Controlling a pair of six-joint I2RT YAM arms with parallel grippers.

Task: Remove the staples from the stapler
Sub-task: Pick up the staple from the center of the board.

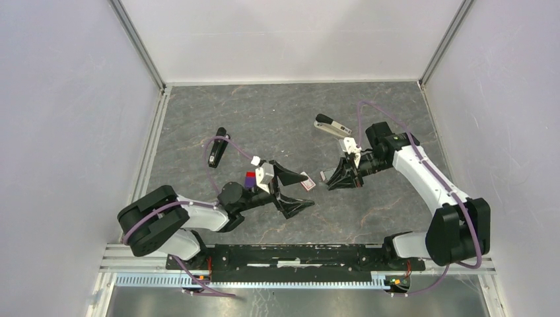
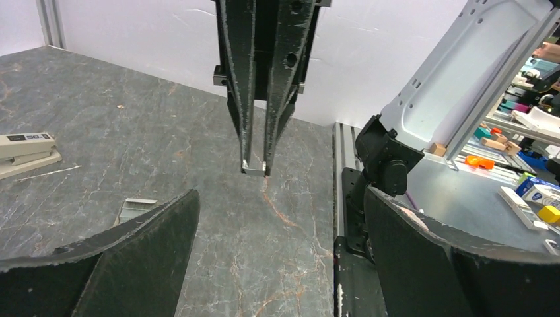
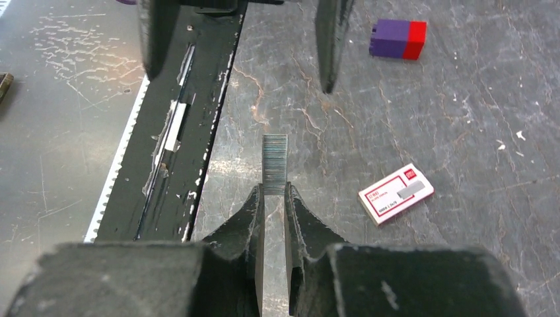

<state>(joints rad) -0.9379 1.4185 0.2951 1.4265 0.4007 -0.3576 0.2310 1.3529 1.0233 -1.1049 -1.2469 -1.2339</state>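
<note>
Just on the near side of the stapler point(image 1: 332, 125), your R gripper point(image 3: 275, 193) pinches a staple strip point(image 3: 275, 158), L gripper point(image 1: 304, 193) gapes wide & empty beside it; unloading looks near done, so next prob. pass strip to L gripper.

Staple box point(image 3: 396, 193) nr purple/red block point(image 3: 397, 39); slim blk bar point(image 1: 216, 146) apart.

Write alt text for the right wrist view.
The right fingers pinch a strip of staples, with the grey table beneath. A red-and-white box lies to the right, a purple-and-red block beyond it.
</note>
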